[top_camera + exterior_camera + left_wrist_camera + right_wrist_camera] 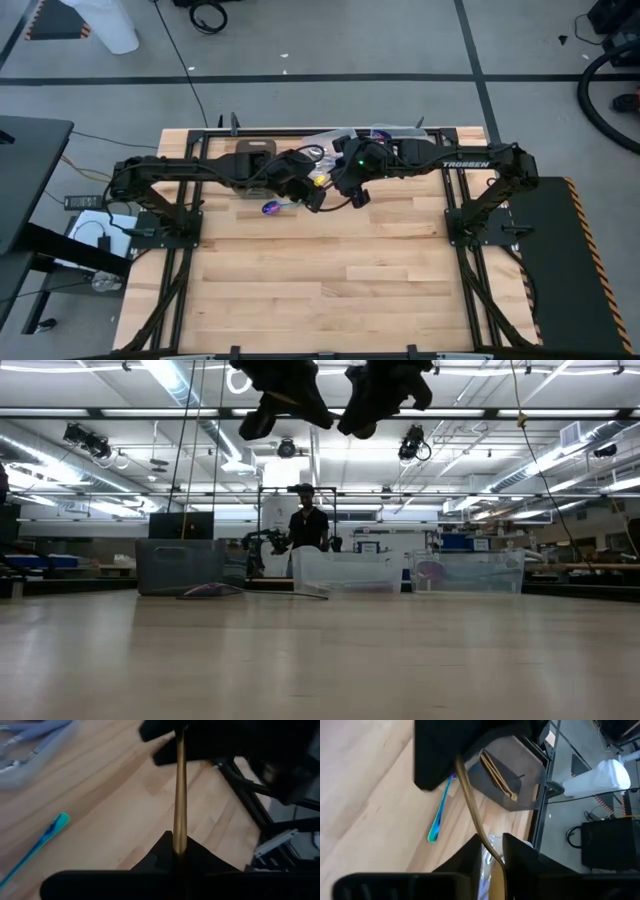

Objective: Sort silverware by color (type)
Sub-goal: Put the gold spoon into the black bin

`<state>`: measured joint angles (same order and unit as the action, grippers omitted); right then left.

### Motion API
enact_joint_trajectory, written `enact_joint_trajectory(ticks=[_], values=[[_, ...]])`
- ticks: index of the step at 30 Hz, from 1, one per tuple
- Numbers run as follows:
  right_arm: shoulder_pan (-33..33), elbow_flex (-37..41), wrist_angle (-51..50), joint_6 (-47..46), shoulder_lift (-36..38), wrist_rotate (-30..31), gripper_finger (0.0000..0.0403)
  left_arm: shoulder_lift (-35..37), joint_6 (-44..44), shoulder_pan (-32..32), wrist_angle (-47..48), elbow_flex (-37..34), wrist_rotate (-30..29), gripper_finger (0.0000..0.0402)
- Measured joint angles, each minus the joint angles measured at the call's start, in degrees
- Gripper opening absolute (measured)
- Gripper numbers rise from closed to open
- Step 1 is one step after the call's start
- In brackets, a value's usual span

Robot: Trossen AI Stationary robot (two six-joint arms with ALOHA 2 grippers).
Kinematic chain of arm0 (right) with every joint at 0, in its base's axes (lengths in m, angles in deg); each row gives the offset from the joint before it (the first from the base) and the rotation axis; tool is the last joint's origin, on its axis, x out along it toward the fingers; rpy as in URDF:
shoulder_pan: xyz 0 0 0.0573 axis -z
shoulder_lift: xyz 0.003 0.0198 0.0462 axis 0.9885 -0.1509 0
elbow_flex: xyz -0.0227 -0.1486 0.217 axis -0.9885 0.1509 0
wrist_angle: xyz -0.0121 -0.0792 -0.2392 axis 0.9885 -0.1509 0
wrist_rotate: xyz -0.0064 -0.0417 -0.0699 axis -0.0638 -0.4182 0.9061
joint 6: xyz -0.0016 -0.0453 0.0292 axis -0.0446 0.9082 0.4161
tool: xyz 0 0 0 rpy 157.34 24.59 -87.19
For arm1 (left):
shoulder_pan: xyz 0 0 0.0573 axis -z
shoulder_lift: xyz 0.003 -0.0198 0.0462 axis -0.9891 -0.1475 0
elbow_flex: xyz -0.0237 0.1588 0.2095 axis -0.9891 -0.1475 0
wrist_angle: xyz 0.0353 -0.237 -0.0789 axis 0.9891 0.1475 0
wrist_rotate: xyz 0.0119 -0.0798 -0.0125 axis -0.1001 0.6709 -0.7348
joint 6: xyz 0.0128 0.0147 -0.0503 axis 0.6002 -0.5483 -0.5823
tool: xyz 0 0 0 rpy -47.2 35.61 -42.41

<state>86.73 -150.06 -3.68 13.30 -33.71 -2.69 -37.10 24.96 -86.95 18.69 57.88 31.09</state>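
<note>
My left gripper (180, 851) pinches one end of the gold spoon (180, 795). The spoon points straight to 12 o'clock, into my right gripper (492, 851), whose fingers sit loosely around the other end.

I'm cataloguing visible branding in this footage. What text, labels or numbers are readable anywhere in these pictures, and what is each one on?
"TROSSEN": white lettering along the right arm, read in the high view.
Nothing else is legible. The signs and screens in the room behind the table in the low view are too small and blurred to read.
The gold spoon, the iridescent spoon and the dark tray show no text.
</note>
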Motion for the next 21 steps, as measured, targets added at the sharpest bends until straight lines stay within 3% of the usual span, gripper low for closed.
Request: enact_joint_trajectory(ticks=[13, 21], values=[[-0.20, 0.00, 2.99, -3.76, 0.17, 1.21, 0.0216, -0.19, 3.34, -0.14, 8.30, -0.09, -3.96, 0.0017], [0.09, 0.00, 2.48, -3.80, 0.20, 4.35, 0.0249, -0.17, 7.60, -3.19, 19.62, -0.09, -5.78, 0.0017]])
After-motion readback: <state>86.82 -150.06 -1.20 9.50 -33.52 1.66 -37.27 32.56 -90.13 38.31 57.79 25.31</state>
